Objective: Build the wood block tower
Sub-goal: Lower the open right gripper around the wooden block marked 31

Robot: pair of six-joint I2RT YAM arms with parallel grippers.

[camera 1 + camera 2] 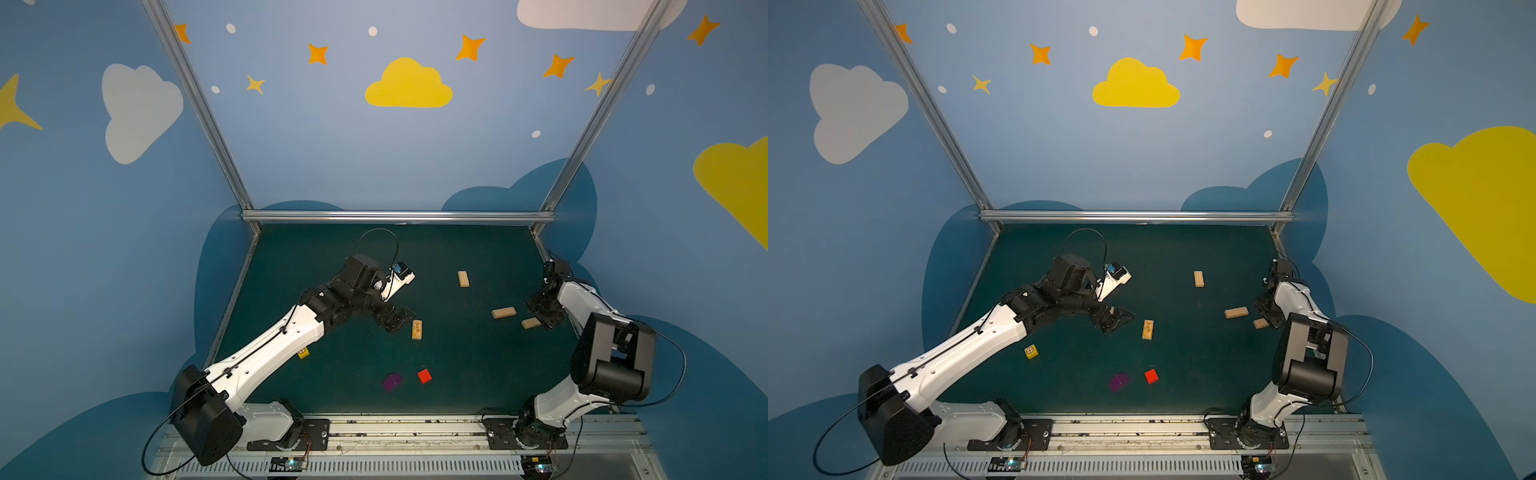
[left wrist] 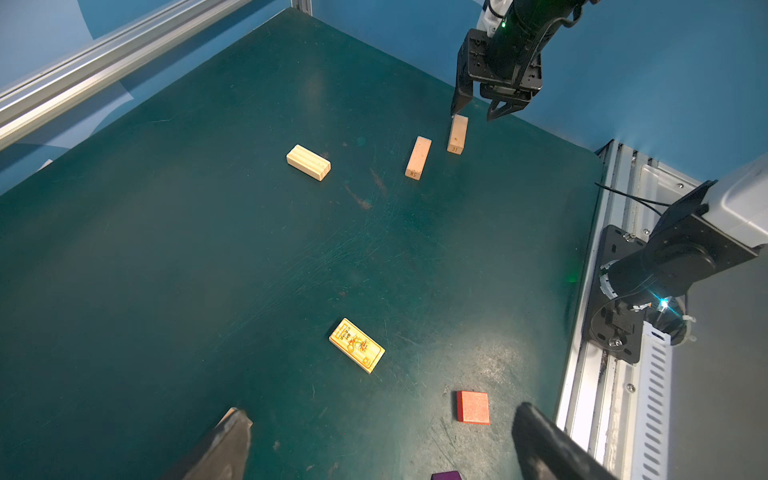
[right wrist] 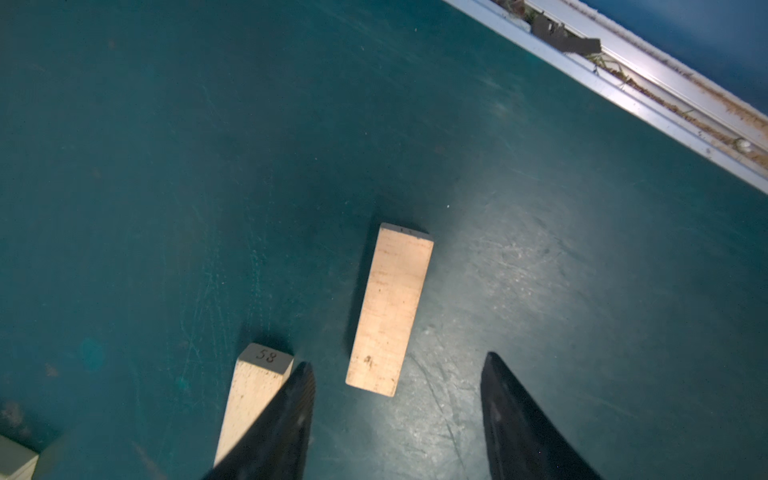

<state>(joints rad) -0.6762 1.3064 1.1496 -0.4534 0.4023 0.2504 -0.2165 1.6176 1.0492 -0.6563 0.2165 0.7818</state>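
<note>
From my station I saw the right gripper (image 2: 473, 115) poised just over the end plank (image 3: 388, 309) near the right edge of the tabletop (image 1: 457, 365). Its jaws were parted and touched nothing. That plank lay flat, its long axis running roughly left to right. The numbered plank (image 2: 417, 158) lay just beside it toward the middle, almost parallel. The grooved plank (image 2: 308, 162) sat closer to the far edge, its long axis pointing front to back. Near the centre the printed plank (image 2: 356, 345) lay print up, also pointing front to back. The left gripper (image 2: 380, 409) was beside it, jaws wide and empty. Toward the near edge the red cube (image 2: 473, 406) and purple cube (image 1: 392, 382) sat close together, and the yellow cube (image 1: 1031, 351) rested nearer the left edge.
</note>
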